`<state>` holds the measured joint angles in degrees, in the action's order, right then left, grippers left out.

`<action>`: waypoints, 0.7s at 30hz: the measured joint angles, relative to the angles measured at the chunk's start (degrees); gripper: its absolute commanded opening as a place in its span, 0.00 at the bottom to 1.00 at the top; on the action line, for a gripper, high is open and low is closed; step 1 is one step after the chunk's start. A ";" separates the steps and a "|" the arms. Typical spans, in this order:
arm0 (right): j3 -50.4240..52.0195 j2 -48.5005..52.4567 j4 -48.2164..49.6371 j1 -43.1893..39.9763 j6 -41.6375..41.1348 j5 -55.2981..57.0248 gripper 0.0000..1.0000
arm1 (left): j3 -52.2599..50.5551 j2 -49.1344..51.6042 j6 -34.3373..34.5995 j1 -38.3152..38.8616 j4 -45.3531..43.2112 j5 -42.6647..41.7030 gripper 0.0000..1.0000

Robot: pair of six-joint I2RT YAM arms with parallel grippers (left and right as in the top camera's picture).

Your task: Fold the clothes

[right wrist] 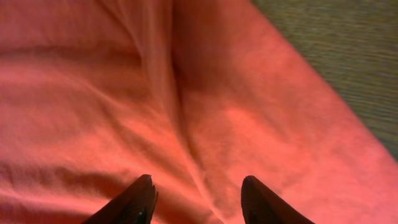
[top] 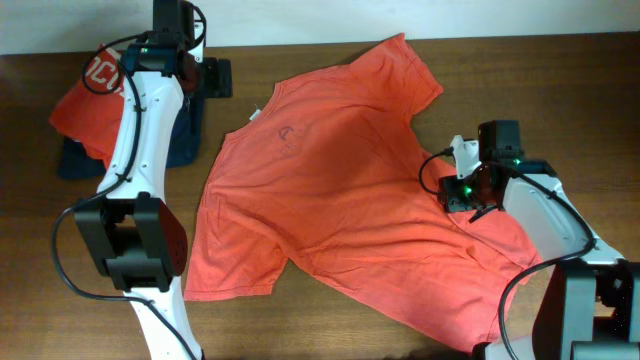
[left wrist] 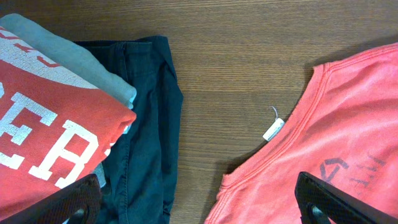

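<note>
The clothes, a coral-red T-shirt, lie spread open and a little rumpled across the middle of the table. The white neck label points toward the upper left. My left gripper hangs wide open over bare wood between the collar and a folded stack, its jaws holding nothing. My right gripper sits over the shirt's right side. Its jaws stand partly apart above a soft crease in the cloth, and the fingertips grip nothing.
At the back left is a folded stack: a red garment with white lettering over a grey layer and a dark navy garment. Brown wooden table shows around the shirt. The shirt's lower right hem nears the front edge.
</note>
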<state>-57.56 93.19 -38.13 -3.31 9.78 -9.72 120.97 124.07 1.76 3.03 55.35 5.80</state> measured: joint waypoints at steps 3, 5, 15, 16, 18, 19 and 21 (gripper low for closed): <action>0.39 0.90 0.68 0.00 0.92 -0.83 0.50 | 0.00 0.00 0.00 0.00 0.00 0.00 0.99; 0.48 2.01 0.94 0.00 1.11 -1.01 0.50 | 0.00 0.00 0.02 0.00 0.00 0.00 0.99; 0.61 8.74 4.07 0.00 1.95 -1.77 0.28 | 0.00 0.00 0.00 0.00 -0.02 0.00 0.99; 0.61 8.76 4.31 0.00 2.01 -1.70 0.26 | 0.00 0.00 0.00 0.00 0.00 0.00 0.99; 0.59 8.76 4.81 0.00 2.27 -1.18 0.22 | 0.00 0.00 0.00 0.00 -0.02 0.00 0.99; 0.59 8.76 4.83 0.00 2.21 -0.85 0.21 | 0.00 0.00 0.00 0.00 0.00 0.00 0.99; 0.57 8.76 4.83 0.00 2.25 -0.20 0.19 | 0.00 0.00 0.00 0.00 0.00 0.00 0.99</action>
<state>-56.99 101.95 -33.30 -3.31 12.03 -9.91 120.97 124.07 1.76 3.03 55.35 5.80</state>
